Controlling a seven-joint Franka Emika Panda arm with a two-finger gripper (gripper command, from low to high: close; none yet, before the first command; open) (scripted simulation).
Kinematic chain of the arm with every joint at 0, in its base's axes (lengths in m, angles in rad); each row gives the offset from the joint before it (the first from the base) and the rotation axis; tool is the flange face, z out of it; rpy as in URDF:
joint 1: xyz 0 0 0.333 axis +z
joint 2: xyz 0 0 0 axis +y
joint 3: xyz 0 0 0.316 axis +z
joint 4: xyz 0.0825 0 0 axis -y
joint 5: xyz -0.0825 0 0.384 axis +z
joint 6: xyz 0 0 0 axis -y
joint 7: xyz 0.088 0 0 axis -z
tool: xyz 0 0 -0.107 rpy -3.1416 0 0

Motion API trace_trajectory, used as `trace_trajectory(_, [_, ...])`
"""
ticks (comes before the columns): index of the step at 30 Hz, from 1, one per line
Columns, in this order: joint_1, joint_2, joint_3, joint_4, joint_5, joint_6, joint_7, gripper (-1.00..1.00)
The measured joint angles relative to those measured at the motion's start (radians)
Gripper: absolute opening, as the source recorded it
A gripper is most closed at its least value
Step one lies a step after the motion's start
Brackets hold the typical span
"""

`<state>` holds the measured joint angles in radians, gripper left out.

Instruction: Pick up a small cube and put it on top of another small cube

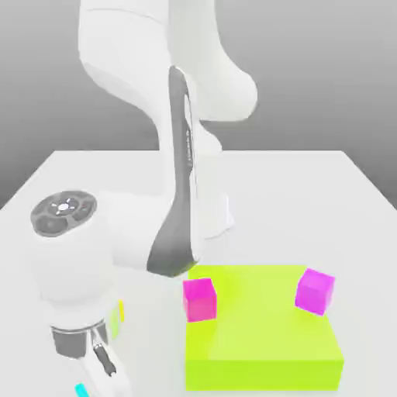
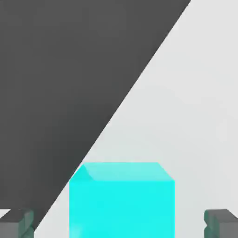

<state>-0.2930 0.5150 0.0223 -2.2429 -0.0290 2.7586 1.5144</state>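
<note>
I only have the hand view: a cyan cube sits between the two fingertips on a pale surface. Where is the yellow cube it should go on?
Observer: In the exterior view, the yellow cube peeks out just beside the gripper. It is mostly hidden behind it and lies close to the cyan cube.
Operator: Anything else on the table?
Observer: A flat lime-green block lies toward the exterior view's right.
Operator: Is its top bare?
Observer: No. Two magenta cubes sit on it, well apart from each other.
</note>
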Motion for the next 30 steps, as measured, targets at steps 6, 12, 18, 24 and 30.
trace_trajectory(6, [-0.002, -0.018, 0.002, -0.004, 0.0, -0.013, 0.001, -1.0])
trace_trajectory(12, [-0.022, -0.214, -0.004, -0.112, 0.005, -0.104, -0.016, -1.0])
trace_trajectory(18, [-0.063, -0.41, -0.038, -0.326, 0.006, -0.089, -0.047, -1.0])
trace_trajectory(24, [-0.126, -0.592, -0.062, -0.533, 0.017, -0.06, -0.083, -1.0])
trace_trajectory(30, [-0.125, -0.428, -0.062, -0.548, 0.041, 0.12, -0.104, -1.0])
